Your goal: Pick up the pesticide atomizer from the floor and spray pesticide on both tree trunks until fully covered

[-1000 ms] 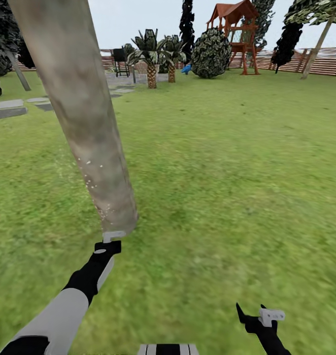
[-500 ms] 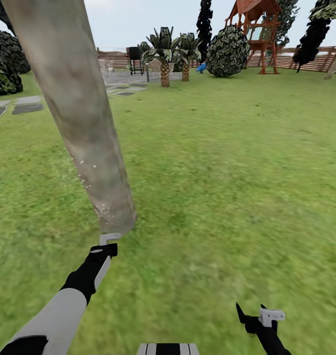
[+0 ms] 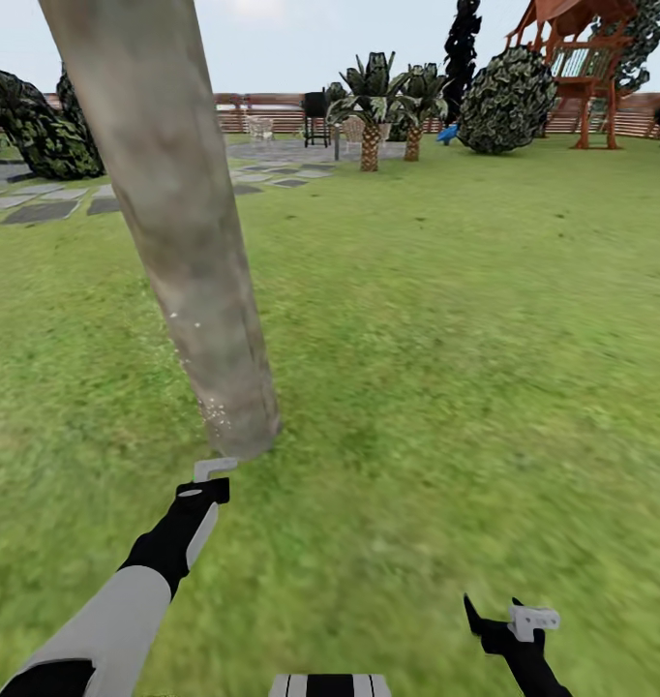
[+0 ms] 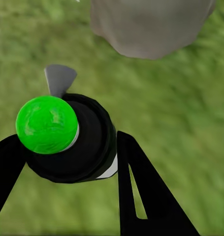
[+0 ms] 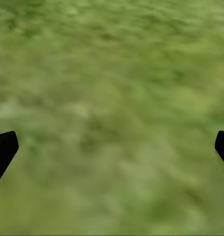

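From the head camera, a thick pale grey-brown tree trunk [image 3: 175,223] leans across the left half of the scene, its foot planted in the grass lawn [image 3: 446,368]. Pale specks dot the lower stretch of the bark. The left arm reaches forward from the lower left, and the left gripper [image 3: 209,476] sits just short of the trunk's base, with a small light grey piece at its tip pointing toward the bark; whether it touches cannot be told. The right gripper [image 3: 514,620] hangs low on the right, well apart from the trunk, above bare grass. Far back stand grey paving slabs [image 3: 49,208], two small palms [image 3: 374,106], a round dark bush [image 3: 509,97], a red-brown play tower [image 3: 586,58] and a slatted wooden fence [image 3: 262,111].

In the left wrist view, the pesticide atomizer [image 4: 67,137] lies between the two black fingers [image 4: 141,191]: a round black body capped with a bright green ball, with a grey nozzle projecting from it toward the trunk. The jaws are pinching it, one finger against each side. The trunk's base [image 4: 148,24] is near, beyond the nozzle, with a strip of grass between.

In the right wrist view, only the black fingertips [image 5: 3,147] show at the two edges, so the jaws are spread wide, with nothing between them but blurred lawn [image 5: 112,108].
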Robot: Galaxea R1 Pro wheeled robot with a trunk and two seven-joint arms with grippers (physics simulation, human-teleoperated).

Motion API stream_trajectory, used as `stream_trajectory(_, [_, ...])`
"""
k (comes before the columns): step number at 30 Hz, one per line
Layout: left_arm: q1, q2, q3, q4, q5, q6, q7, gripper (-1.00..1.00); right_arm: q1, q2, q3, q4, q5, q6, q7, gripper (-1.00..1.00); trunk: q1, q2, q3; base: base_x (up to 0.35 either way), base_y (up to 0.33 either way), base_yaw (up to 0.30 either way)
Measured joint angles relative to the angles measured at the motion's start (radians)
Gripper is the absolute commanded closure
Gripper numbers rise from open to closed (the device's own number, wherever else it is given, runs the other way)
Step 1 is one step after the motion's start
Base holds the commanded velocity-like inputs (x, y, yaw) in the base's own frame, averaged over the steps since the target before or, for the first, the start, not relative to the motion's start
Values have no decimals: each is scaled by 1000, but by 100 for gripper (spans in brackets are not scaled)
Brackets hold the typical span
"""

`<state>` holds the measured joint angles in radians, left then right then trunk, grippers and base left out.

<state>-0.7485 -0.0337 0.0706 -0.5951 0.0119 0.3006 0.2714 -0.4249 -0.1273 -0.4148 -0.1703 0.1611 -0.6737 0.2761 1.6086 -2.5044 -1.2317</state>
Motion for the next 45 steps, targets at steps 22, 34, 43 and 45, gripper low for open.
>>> stream_trajectory(22, [0,-2,-2,0,2,0,0,100,0,0,0,0,0,0,1,-100,0,0,0,111,-271,276])
stream_trajectory(34, [0,-2,-2,0,5,0,0,100,0,0,0,0,0,-1,1,-100,0,0,0,39,-270,276])
stream_trajectory(43, [0,-5,-11,-7,0,-7,-16,100,0,0,-1,0,0,-1,0,-100,0,0,0,0,-19,168])
stream_trajectory(45, [-1,-22,-57,-16,3,-2,-19,100,0,0,-1,0,0,-1,0,-100,0,0,0,0,0,4])
